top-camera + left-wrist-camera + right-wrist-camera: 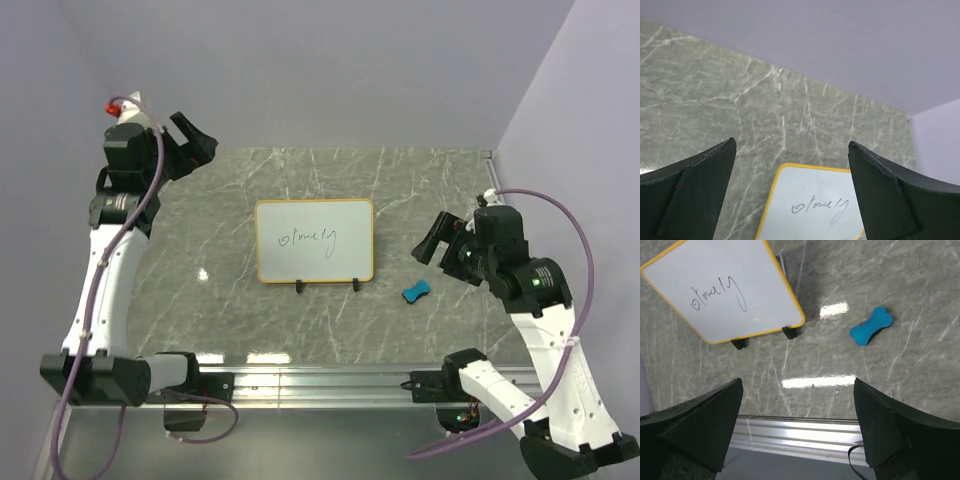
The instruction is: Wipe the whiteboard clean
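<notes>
- Grey marble tabletop (pixel 200 230), lilac walls.
- The whiteboard (pixel 314 241) sits mid-tabletop on its feet, scribble unwiped.
- Blue eraser (pixel 416 292) lies just right of it.
- Right tool (pixel 436 240) and left tool (pixel 195 140) are spread, empty.
- Hard wiping could tip the unbraced board.

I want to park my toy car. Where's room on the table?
Bare table lies left of the whiteboard, behind it toward the back wall, and before the rail. It's crowded on the right, around the blue eraser and right gripper.
</notes>
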Robot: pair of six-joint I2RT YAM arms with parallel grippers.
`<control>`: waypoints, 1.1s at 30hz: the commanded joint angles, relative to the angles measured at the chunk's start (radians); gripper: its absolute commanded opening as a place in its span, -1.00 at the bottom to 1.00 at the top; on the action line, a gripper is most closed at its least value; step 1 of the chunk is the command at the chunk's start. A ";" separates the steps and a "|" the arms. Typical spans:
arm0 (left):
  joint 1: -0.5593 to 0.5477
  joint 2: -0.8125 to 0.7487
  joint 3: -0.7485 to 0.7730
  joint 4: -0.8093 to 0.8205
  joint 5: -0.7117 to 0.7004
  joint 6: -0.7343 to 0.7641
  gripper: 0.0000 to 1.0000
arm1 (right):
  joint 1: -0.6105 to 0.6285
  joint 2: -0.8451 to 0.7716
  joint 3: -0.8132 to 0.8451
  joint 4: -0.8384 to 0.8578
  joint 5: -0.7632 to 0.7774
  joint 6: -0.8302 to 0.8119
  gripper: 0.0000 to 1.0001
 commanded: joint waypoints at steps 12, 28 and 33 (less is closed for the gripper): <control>0.004 -0.005 -0.207 0.017 0.249 0.049 0.99 | 0.005 -0.129 -0.078 0.020 -0.068 -0.042 0.99; 0.014 0.306 -0.283 0.248 0.616 0.225 0.86 | 0.003 -0.003 -0.066 0.003 -0.079 -0.037 0.98; 0.014 0.424 -0.240 0.291 0.703 0.231 0.84 | 0.005 0.046 -0.023 -0.016 -0.064 -0.014 0.98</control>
